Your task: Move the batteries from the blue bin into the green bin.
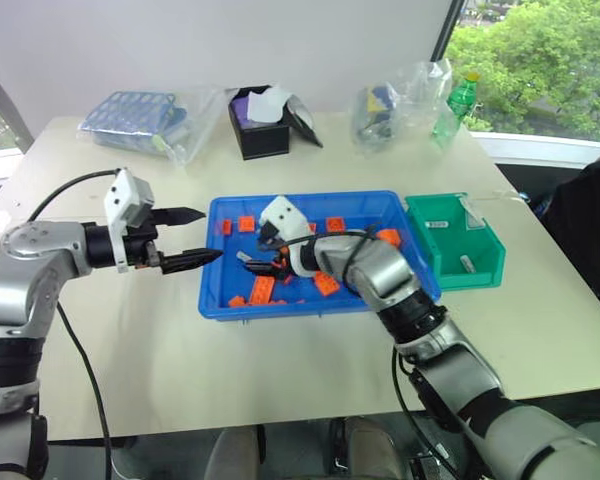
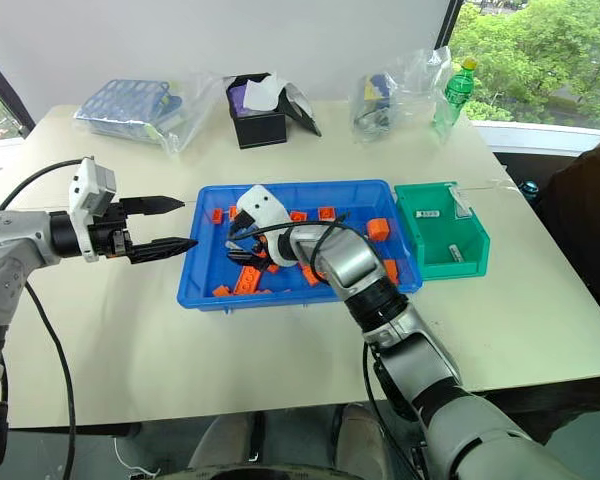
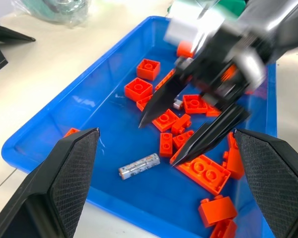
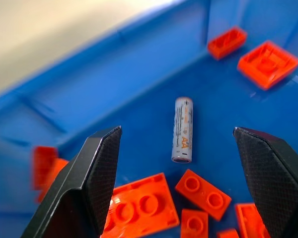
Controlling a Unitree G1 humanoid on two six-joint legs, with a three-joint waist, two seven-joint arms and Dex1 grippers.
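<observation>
Between the wide-spread fingers of the right gripper (image 4: pixel 176 186), a smooth silvery battery (image 4: pixel 183 129) is lying untouched on the glossy blue bin (image 4: pixel 139 69) floor among studded orange bricks (image 4: pixel 139 208). Outside the bin, the left gripper (image 1: pixel 192 236) is hovering empty, jaws apart.

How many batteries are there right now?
3: one battery lies in the blue bin among orange bricks, two in the green bin. Bricks or arm may hide more.

Blue bin's (image 1: pixel 220 300) right half behind the right arm, contents partly hidden.
</observation>
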